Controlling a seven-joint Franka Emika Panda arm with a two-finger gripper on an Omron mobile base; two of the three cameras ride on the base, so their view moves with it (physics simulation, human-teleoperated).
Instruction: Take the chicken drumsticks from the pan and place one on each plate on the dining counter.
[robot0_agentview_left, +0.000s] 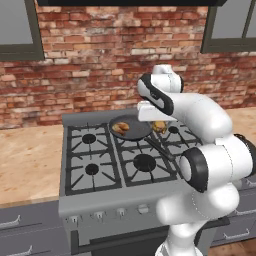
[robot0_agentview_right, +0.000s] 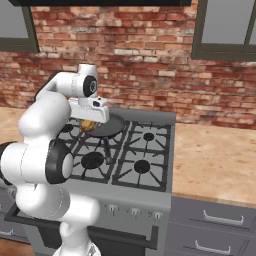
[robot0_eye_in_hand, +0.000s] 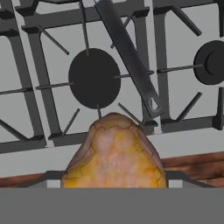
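Left base view
Pan (robot0_agentview_left: 131, 127): dark and round, on the far middle of the grey stove (robot0_agentview_left: 90, 187); its long handle (robot0_agentview_left: 161, 148) runs toward the near right, its end in view just left of the arm.
Drumstick in pan (robot0_agentview_left: 121, 128): golden-brown, lying in the left part of the pan.
Second drumstick (robot0_agentview_left: 159, 126): an orange lump under the white hand, just right of the pan's rim, raised over the grate; partly hidden by the hand.
Gripper (robot0_agentview_left: 158, 125): fingertips hidden by the hand's body; it sits on that drumstick.

Right base view
Pan (robot0_agentview_right: 108, 127): partly covered by the hand; handle (robot0_agentview_right: 106, 149) points toward the near edge.
Held drumstick (robot0_agentview_right: 88, 125): a small orange patch below the hand, at the pan's left side; the rest is hidden.

Hand view
Drumstick (robot0_eye_in_hand: 114, 156): large and close, cut off at the bottom, between where the fingers stand.
Jaws: tips themselves not seen; closed on this drumstick.
Pan handle (robot0_eye_in_hand: 131, 57): crosses the grates above a burner (robot0_eye_in_hand: 94, 78); the pan itself is out of frame.
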